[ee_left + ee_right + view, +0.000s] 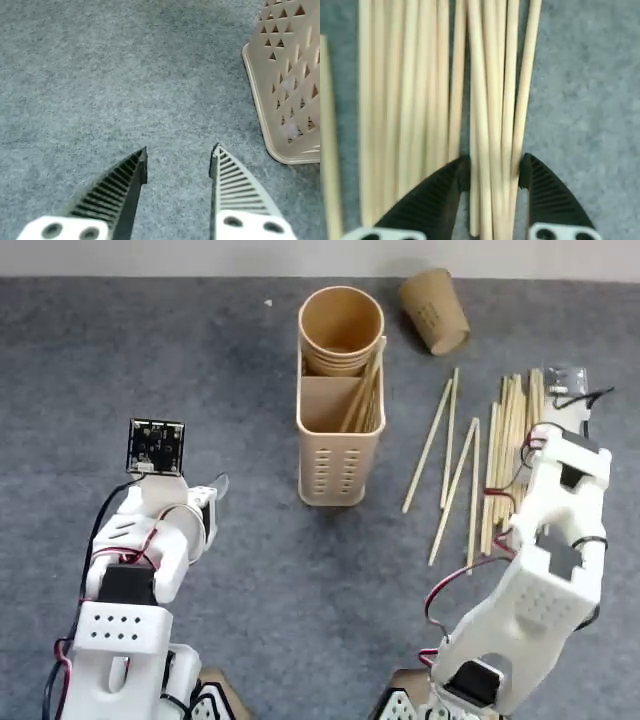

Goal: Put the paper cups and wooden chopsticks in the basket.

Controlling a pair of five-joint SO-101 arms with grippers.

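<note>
The tan perforated basket (340, 465) stands mid-table, with stacked paper cups (340, 325) in its far compartment and a few wooden chopsticks (366, 390) leaning in the near one. One more paper cup (435, 310) lies on its side behind and to the right. Loose chopsticks (452, 455) lie right of the basket, beside a dense pile (508, 430). My right gripper (492, 167) is down on that pile, its fingers part open around a small bunch of chopsticks (492, 100). My left gripper (178, 152) hangs open over bare carpet, left of the basket (287, 90).
Grey carpet covers the table. The right arm (560, 500) lies over the near end of the chopstick pile. Open carpet stretches left of the basket and in front of it, between the two arms.
</note>
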